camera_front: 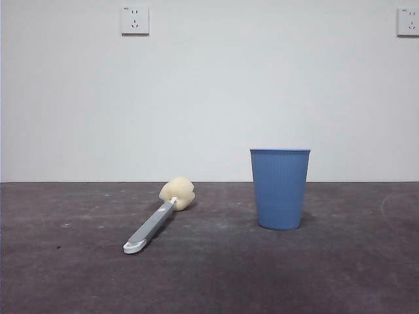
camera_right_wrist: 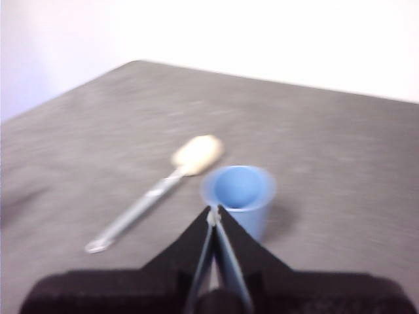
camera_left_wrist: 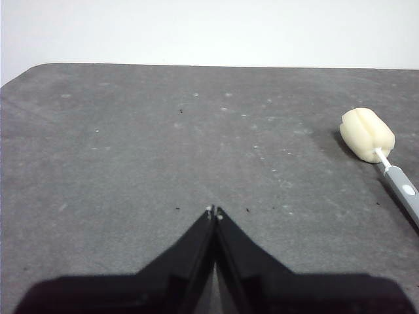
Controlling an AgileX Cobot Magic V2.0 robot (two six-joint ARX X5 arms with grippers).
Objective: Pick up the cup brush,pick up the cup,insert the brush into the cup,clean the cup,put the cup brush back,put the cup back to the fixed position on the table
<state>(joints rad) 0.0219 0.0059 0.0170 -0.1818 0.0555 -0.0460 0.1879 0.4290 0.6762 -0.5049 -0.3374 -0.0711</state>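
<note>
Front view: one cup brush [camera_front: 159, 218], lying flat on the table [camera_front: 65, 275], cream-yellow sponge head toward the far wall, grey handle running toward the camera and leftward, white tip nearest. One cup [camera_front: 280, 188], light blue, ribbed, upright with mouth up, standing to the right of the brush and well apart from it. Two white wall sockets [camera_front: 135, 20] high on the pale wall behind. No arm appears in this view. Left wrist view: left gripper [camera_left_wrist: 215, 212], black jaws pressed together tip to tip, nothing between them, poised above bare table [camera_left_wrist: 131, 144]. The cup brush [camera_left_wrist: 376, 147] lies off to one side, well apart from the jaws; sponge head and the first part of the handle are visible, the rest cut by the picture's edge. Right wrist view (blurred): right gripper [camera_right_wrist: 215, 210], jaws drawn together at the tips, holding nothing, positioned high above the table and well back from the cup [camera_right_wrist: 238, 196], whose open mouth and blue interior are visible. The cup brush [camera_right_wrist: 157, 190] lies beside the cup on the table [camera_right_wrist: 327, 131], its sponge head close to the cup's rim, the handle angled away from it.
</note>
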